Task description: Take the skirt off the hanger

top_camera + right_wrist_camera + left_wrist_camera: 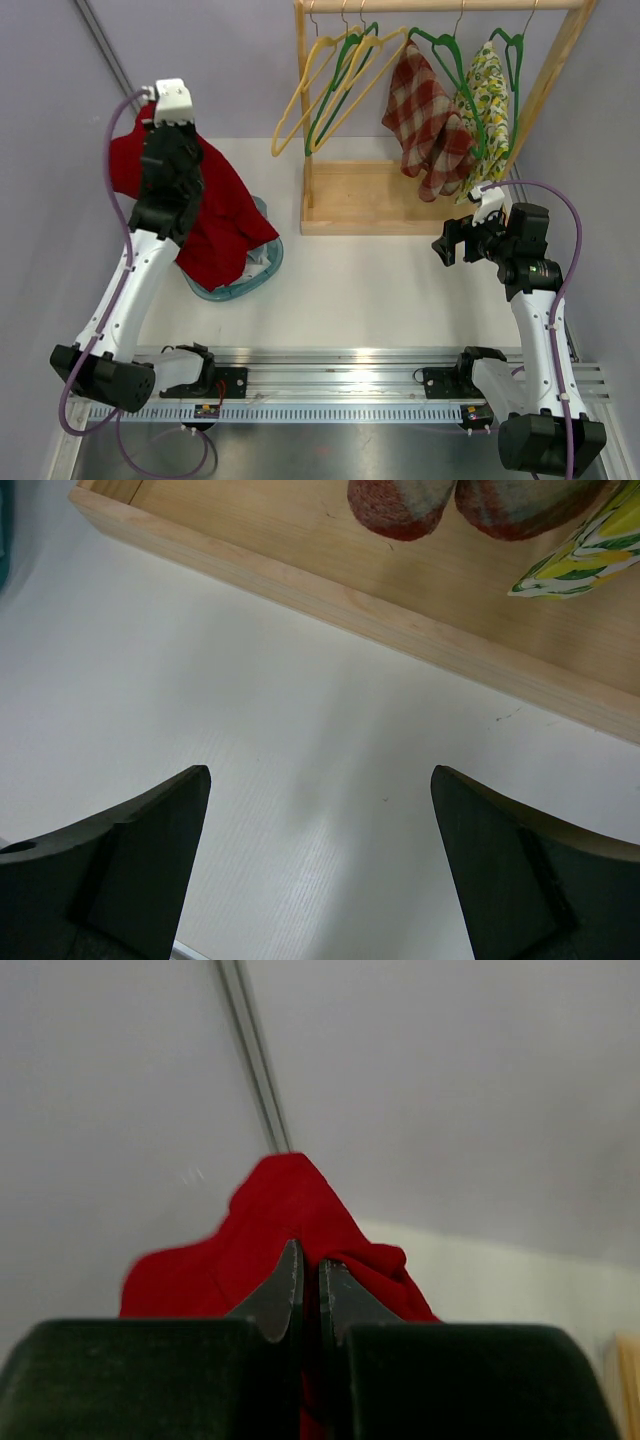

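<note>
Left arm stands raised at the far-left corner of the table (380, 290), close to the wall; left gripper (308, 1260) has its fingers (283, 1290) pressed together with barely a slit between them, pinching a fold of the red skirt (280, 1200); the cloth bunches up above and behind the fingertips in the left wrist view.

Red skirt hangs from that grip down the arm's side; its lower part drapes onto the blue basket (262, 268) at the left of the table; the skirt is well apart from the wooden rack (370, 200); I can see no hanger in it.

Right gripper (320, 772) has its fingers (150, 830) spread wide, nothing between them; it hovers over bare table just in front of the rack's base board, at the right side.

Rack stands at the back, right of centre; on its rail, from left to right: two yellow hangers with a green hanger (340, 80) between them, all bare and swung askew; a red plaid garment (425, 120) on a green hanger; a yellow-and-green floral garment (487, 100) beside it, near the right post; the lower edges of both garments hang above the rack's base in the right wrist view.
</note>
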You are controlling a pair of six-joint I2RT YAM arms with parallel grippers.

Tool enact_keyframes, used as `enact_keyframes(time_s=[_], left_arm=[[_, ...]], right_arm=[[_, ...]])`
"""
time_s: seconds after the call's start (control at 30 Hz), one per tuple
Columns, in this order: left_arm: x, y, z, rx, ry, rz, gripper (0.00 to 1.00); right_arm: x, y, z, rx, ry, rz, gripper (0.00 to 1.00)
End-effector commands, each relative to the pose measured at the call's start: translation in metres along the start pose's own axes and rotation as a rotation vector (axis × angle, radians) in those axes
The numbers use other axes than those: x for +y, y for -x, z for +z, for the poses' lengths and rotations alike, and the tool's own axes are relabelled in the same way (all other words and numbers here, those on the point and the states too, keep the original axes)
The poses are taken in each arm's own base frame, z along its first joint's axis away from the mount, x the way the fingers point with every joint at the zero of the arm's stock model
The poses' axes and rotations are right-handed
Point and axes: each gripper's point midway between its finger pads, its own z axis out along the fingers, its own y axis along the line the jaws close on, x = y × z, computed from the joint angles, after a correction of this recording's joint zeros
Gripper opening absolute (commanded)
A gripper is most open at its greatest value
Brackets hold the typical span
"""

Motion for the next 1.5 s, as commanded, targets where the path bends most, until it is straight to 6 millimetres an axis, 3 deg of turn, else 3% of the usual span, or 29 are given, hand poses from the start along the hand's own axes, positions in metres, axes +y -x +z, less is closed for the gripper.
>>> enact_keyframes(time_s=[0.0, 0.03, 0.07, 0.13, 0.17, 0.27, 0.3, 0.37, 0.4, 0.5, 0.63, 0.73, 0.83, 0.87, 0.93, 0.97, 1.0, 1.07, 1.1, 1.17, 1.2, 1.23, 1.4, 1.47], left_arm=[[-0.026, -0.052, -0.01, 0.089, -0.09, -0.154, 0.0], [-0.031, -0.067, -0.014, 0.117, -0.114, -0.153, 0.0], [-0.039, -0.1, -0.02, 0.183, -0.122, -0.188, 0.0], [-0.05, -0.131, -0.028, 0.254, -0.154, -0.237, 0.0], [-0.053, -0.165, -0.034, 0.327, -0.162, -0.227, 0.0], [-0.07, -0.213, -0.046, 0.459, -0.209, -0.316, 0.0], [-0.079, -0.245, -0.057, 0.544, -0.232, -0.339, 0.0], [-0.087, -0.268, -0.063, 0.611, -0.225, -0.443, 0.0], [-0.091, -0.294, -0.072, 0.668, -0.216, -0.447, 0.0], [-0.088, -0.321, -0.074, 0.726, -0.131, -0.475, 0.0], [-0.077, -0.375, -0.079, 0.862, -0.01, -0.397, 0.01], [-0.072, -0.388, -0.08, 0.894, 0.011, -0.401, 0.02], [-0.071, -0.368, -0.073, 0.855, -0.01, -0.402, 0.03], [-0.07, -0.339, -0.061, 0.791, -0.025, -0.425, 0.12], [-0.064, -0.309, -0.055, 0.742, -0.043, -0.413, 0.31], [-0.059, -0.273, -0.049, 0.662, -0.061, -0.443, 0.41], [-0.056, -0.256, -0.047, 0.627, -0.074, -0.449, 0.58], [-0.048, -0.226, -0.049, 0.569, -0.104, -0.441, 0.71], [-0.042, -0.196, -0.051, 0.501, -0.126, -0.467, 0.83], [-0.037, -0.176, -0.057, 0.453, -0.158, -0.459, 0.93], [-0.033, -0.156, -0.063, 0.406, -0.197, -0.458, 0.99], [-0.032, -0.15, -0.066, 0.388, -0.214, -0.456, 0.99], [-0.036, -0.122, -0.101, 0.295, -0.399, -0.408, 0.99], [-0.053, -0.119, -0.121, 0.279, -0.558, -0.39, 0.99]], right_arm=[[-0.004, 0.01, -0.001, -0.041, -0.013, -0.014, 0.99], [-0.004, 0.01, -0.001, -0.04, -0.016, -0.013, 1.0], [-0.004, 0.009, -0.002, -0.04, -0.016, -0.011, 1.0], [-0.004, 0.01, -0.002, -0.045, -0.017, -0.013, 1.0], [-0.004, 0.011, -0.003, -0.045, -0.016, -0.013, 0.99], [-0.003, 0.011, -0.003, -0.045, -0.012, -0.013, 0.99], [-0.003, 0.01, -0.003, -0.045, -0.011, -0.013, 1.0], [-0.003, 0.012, -0.004, -0.052, -0.012, -0.017, 0.99], [-0.003, 0.012, -0.005, -0.053, -0.014, -0.018, 0.99], [-0.003, 0.012, -0.006, -0.057, -0.016, -0.018, 0.99], [-0.001, 0.014, -0.008, -0.065, -0.01, -0.022, 1.0], [-0.001, 0.015, -0.009, -0.069, -0.011, -0.023, 0.99], [0.0, 0.015, -0.011, -0.071, -0.007, -0.023, 1.0], [0.0, 0.016, -0.012, -0.077, -0.005, -0.03, 1.0], [0.004, 0.017, -0.014, -0.086, 0.011, -0.042, 0.99], [0.007, 0.019, -0.016, -0.093, 0.023, -0.057, 0.99], [0.01, 0.02, -0.017, -0.091, 0.037, -0.065, 0.99], [0.018, 0.023, -0.023, -0.084, 0.079, -0.094, 0.99], [0.022, 0.026, -0.026, -0.083, 0.098, -0.107, 1.0], [0.029, 0.032, -0.037, -0.066, 0.125, -0.145, 1.0], [0.037, 0.029, -0.043, -0.039, 0.161, -0.138, 0.99], [0.04, 0.042, -0.051, -0.055, 0.167, -0.163, 1.0], [0.065, 0.068, -0.09, -0.038, 0.238, -0.204, 1.0], [0.072, 0.078, -0.099, -0.037, 0.272, -0.201, 0.99]])
